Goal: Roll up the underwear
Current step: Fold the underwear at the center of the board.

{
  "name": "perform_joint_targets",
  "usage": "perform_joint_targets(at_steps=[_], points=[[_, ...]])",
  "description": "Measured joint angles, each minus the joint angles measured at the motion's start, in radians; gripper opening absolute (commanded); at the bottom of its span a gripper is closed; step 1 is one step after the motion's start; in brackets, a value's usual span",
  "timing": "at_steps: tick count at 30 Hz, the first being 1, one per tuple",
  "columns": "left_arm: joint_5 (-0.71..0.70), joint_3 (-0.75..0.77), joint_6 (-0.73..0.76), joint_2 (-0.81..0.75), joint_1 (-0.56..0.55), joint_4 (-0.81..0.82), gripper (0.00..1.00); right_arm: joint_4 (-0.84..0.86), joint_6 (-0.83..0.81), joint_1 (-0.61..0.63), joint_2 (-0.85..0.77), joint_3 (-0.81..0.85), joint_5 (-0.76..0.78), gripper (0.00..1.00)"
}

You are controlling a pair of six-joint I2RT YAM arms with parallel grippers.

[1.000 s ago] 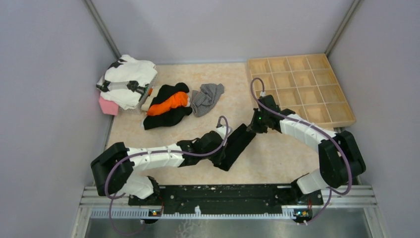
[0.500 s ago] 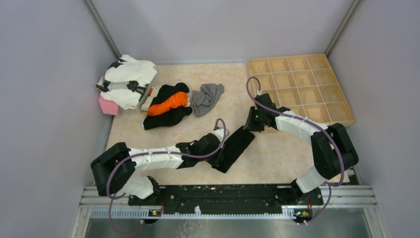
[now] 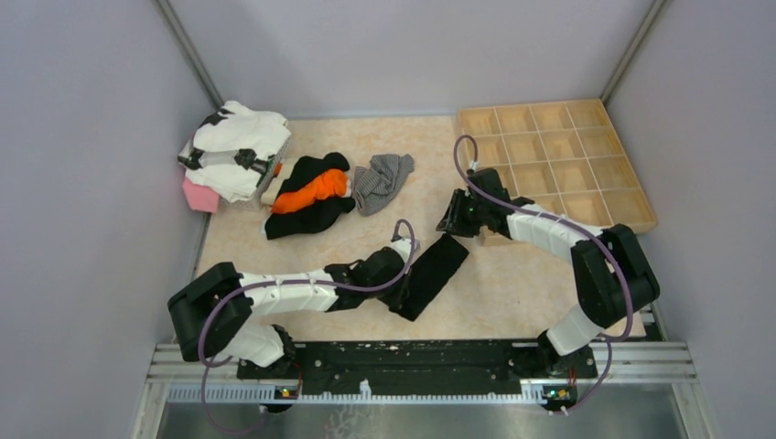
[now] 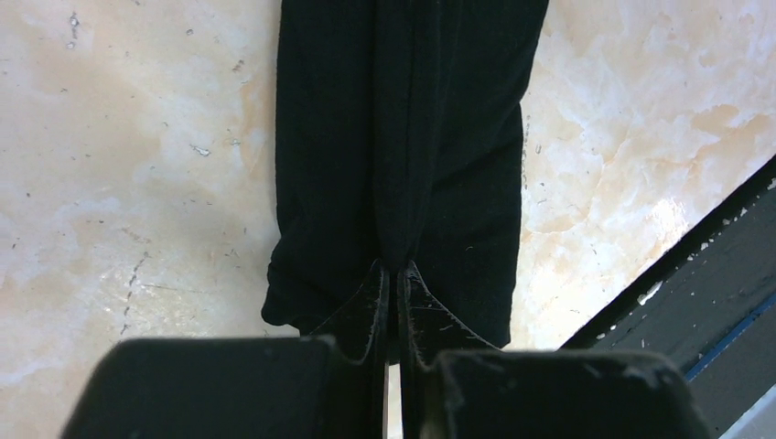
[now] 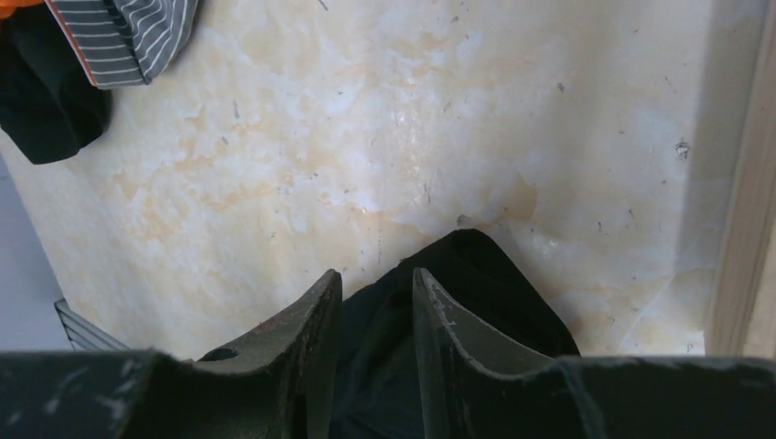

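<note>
Marbled beige tabletop (image 3: 512, 293), enclosed by grey walls. Far left lay a white-and-black garment pile (image 3: 236, 146) against a pink block (image 3: 199, 195). Next came a black-and-orange garment (image 3: 311, 197), with the grey striped underwear (image 3: 382, 180) crumpled just beside it. At centre lay the black underwear (image 3: 432, 270), folded into a narrow flat band, its long axis running from near-left to far-right. The left gripper (image 4: 395, 270) was pinched tight on a ridge of cloth at the near end. The right gripper (image 5: 375, 279) hung with jaws parted over the far end, gripping nothing. Far right stood a wooden compartment tray (image 3: 558, 160).
</note>
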Motion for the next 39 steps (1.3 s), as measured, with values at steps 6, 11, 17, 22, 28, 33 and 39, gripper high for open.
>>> perform_joint_targets(at_steps=[6, 11, 17, 22, 28, 33, 39], points=[[-0.035, 0.0, -0.02, -0.034, 0.007, -0.02, 0.35, -0.005, -0.007, 0.0, -0.045, -0.013, 0.035, 0.35], [-0.076, 0.004, -0.024, -0.106, 0.012, -0.055, 0.42, -0.008, -0.029, 0.0, -0.137, -0.037, 0.088, 0.35], [-0.141, 0.011, -0.024, -0.143, 0.02, -0.091, 0.46, -0.008, -0.048, 0.0, -0.229, -0.119, 0.097, 0.34], [-0.18, 0.011, -0.034, -0.178, 0.023, -0.131, 0.46, -0.006, -0.055, 0.0, -0.301, -0.204, 0.051, 0.17], [-0.119, 0.035, 0.0, -0.225, 0.025, -0.12, 0.14, -0.001, -0.045, 0.039, -0.34, -0.256, 0.017, 0.04], [-0.032, 0.046, 0.032, -0.2, 0.016, -0.053, 0.0, 0.02, -0.026, 0.115, -0.318, -0.263, 0.021, 0.0], [0.018, 0.051, 0.033, -0.113, -0.035, 0.002, 0.0, 0.06, -0.003, 0.153, -0.232, -0.263, 0.022, 0.0]])
